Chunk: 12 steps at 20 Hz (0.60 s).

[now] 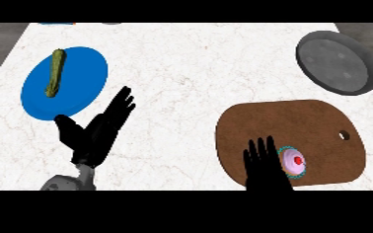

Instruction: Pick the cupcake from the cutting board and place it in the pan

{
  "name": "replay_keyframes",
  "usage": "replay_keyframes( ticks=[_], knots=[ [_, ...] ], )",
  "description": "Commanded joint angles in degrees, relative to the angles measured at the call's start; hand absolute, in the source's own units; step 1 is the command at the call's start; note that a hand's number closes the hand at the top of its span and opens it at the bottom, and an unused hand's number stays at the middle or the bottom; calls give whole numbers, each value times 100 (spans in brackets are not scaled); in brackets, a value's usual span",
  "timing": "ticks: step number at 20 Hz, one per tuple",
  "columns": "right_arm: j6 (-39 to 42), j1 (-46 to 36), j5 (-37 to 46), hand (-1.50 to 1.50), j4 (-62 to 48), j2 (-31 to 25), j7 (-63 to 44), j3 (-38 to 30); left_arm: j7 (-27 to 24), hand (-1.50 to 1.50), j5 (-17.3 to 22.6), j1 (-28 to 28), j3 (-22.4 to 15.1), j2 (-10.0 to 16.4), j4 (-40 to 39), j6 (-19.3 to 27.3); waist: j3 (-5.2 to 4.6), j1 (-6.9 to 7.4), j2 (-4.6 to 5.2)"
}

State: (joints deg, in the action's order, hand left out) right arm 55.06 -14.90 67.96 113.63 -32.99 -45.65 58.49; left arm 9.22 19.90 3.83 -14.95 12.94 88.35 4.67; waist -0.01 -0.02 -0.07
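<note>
Marbled white bench (182, 79) carries everything. Toward five o'clock sits the cupcake (295, 162), on the lower part of the brown cutting board (291, 118). It looks light and soft, with pink icing that would smear easily, so the teal wrapper's sides seem the place to pinch. The right hand (264, 168), fingers straight and holding nothing, stands just beside it at its nine o'clock. The grey pan (335, 61) lies at one o'clock, well apart. The left hand (98, 131) rests open at eight o'clock, near a blue plate (80, 74).

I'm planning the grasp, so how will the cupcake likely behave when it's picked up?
The cupcake looks small beside the right hand, so it is probably light. Its pink frosting and red topping suggest a soft top that could smear; gripping the teal wrapper seems safer.
</note>
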Motion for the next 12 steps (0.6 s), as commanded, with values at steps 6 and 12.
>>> replay_keyframes(
  ticks=[6, 12],
  knots=[
    [-221, 201, 595, -150, -237, -118, 491, -198, 71, 0, -312, 26, 91, -310, -79, -66, 1, 8, 4],
    [-1108, 126, 832, -150, -971, -544, 1268, -620, 83, 0, -128, 128, 539, -110, -146, -440, 1, 13, 8]
  ],
)
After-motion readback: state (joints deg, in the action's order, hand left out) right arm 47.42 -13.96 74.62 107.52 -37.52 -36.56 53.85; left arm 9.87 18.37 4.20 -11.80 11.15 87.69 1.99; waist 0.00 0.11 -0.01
